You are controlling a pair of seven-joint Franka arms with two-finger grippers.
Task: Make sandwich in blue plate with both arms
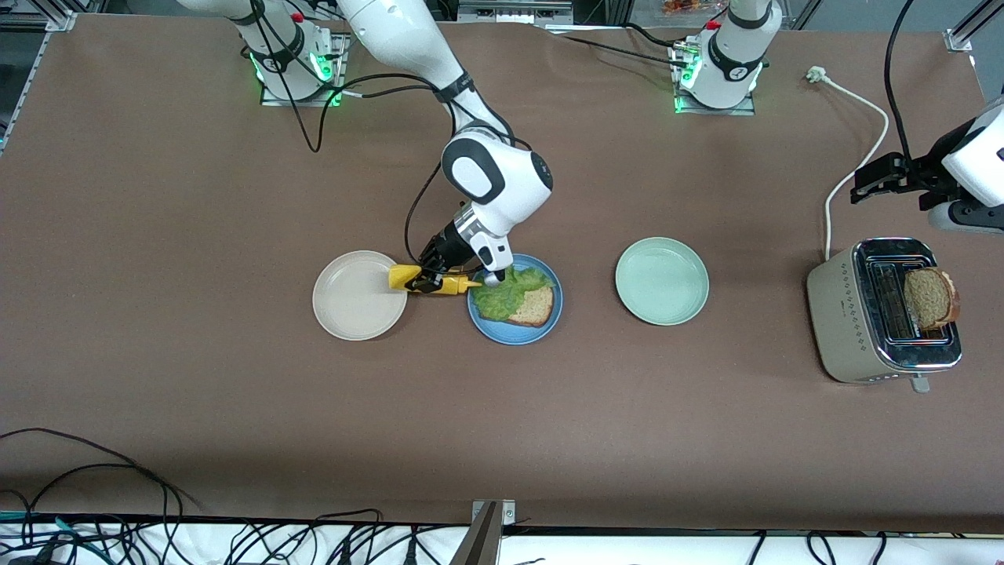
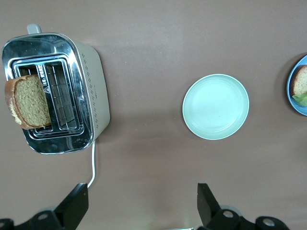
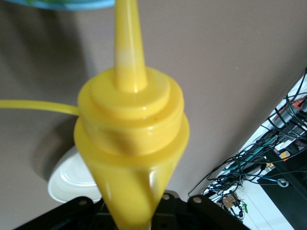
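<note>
We see the round, shallow blue plate near the middle of the brown bench, with a slice of brown bread lying on it and a ruffled green lettuce leaf spread over most of that slice. The sandwich is so far only this one slice under the leaf.

Over the rim of the blue plate at the side toward the right arm's end, the right tool is pinching a yellow plastic squeeze bottle around its body. The bottle lies nearly level, its pointed nozzle aimed at the lettuce and reaching over the plate's edge. In the right wrist view we look along the bottle's ribbed cap toward that nozzle.

Just beside the bottle, toward the right arm's end, sits a round cream-white plate. Toward the left arm's end, apart from the blue plate, sits a round pale mint-green plate.

Farther toward that end stands a beige and chrome two-slot toaster, its white cord running across the bench. A second slice of brown bread stands tilted in one slot, sticking well out of it.

The left tool hangs over the bench near the toaster with its fingers spread wide, gripping nothing; that arm waits.
</note>
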